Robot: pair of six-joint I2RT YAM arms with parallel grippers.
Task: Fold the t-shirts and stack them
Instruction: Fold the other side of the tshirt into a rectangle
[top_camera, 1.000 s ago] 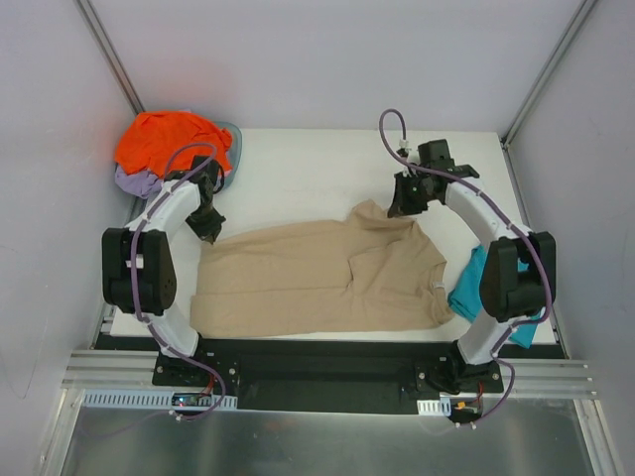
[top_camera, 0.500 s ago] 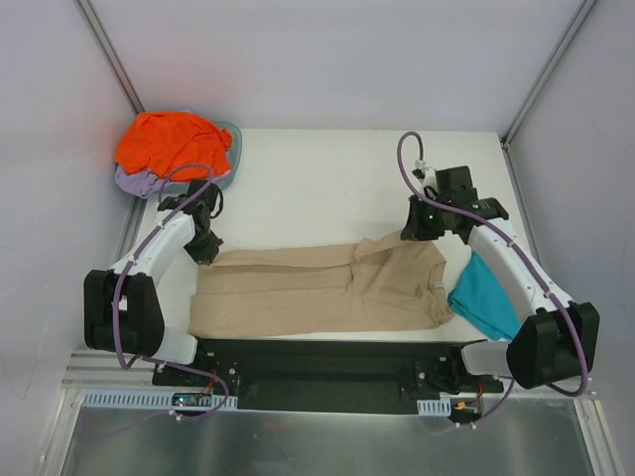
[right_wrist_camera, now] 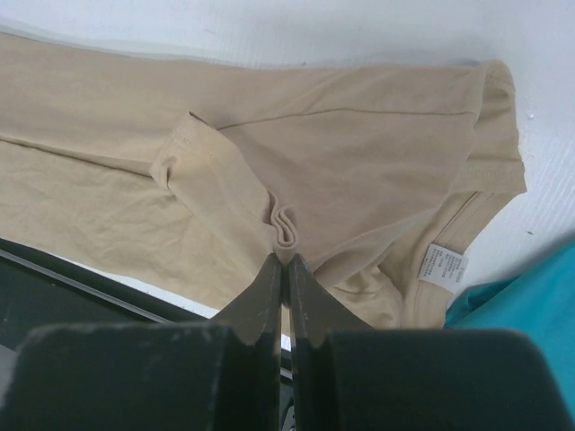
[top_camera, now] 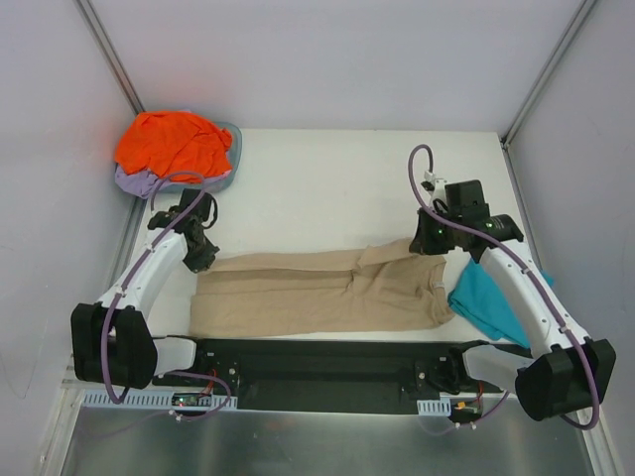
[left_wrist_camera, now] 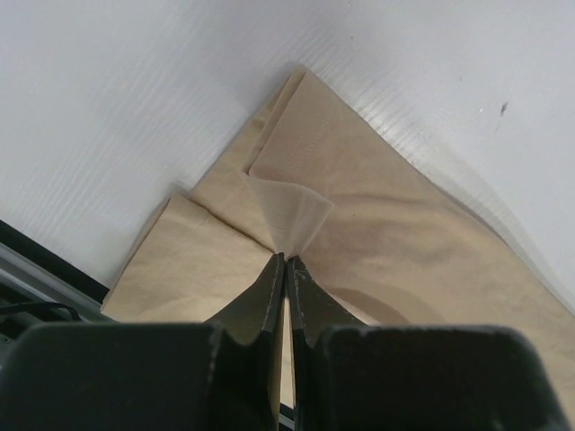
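The tan t-shirt [top_camera: 317, 293] lies folded lengthwise along the table's near edge. My left gripper [top_camera: 201, 260] is shut on its far left corner, pinching a thin fold [left_wrist_camera: 289, 215]. My right gripper [top_camera: 425, 243] is shut on a bunched fold of the tan t-shirt [right_wrist_camera: 286, 229] near the collar, whose white label [right_wrist_camera: 444, 264] shows. The teal t-shirt [top_camera: 488, 297] lies at the right under the right arm. The orange t-shirt [top_camera: 171, 141] sits on the lavender one [top_camera: 134, 180] at the back left.
A teal-grey plastic basin [top_camera: 230, 159] holds the orange and lavender shirts at the back left corner. A black rail [top_camera: 317, 359] runs along the table's near edge. White enclosure walls stand at the left, right and back.
Both grippers have pulled the far edge of the tan t-shirt toward the near side, folding it into a narrower strip. Both arms have stretched out nearer.
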